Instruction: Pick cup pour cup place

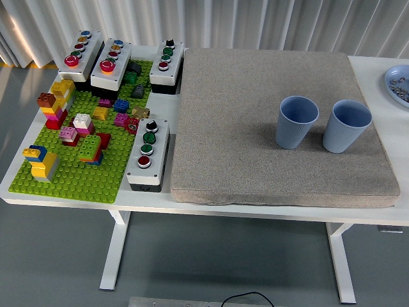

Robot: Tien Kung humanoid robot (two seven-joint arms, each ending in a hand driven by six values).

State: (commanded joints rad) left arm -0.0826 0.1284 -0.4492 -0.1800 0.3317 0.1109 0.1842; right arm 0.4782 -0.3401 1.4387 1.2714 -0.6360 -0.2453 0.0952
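Standing upright and side by side on a grey felt mat (255,109): two ribbed pale-blue plastic cups, left cup (296,121) and right cup (346,126), near each other but apart, toward the mat's right half. Neither robot hand in view, so open or closed cannot be told. Lying left of the mat on the white table (377,77): green studded baseplate (77,173) with coloured bricks, ringed by four grey push-button boxes. Peeking in at far right: blue plate (397,83).
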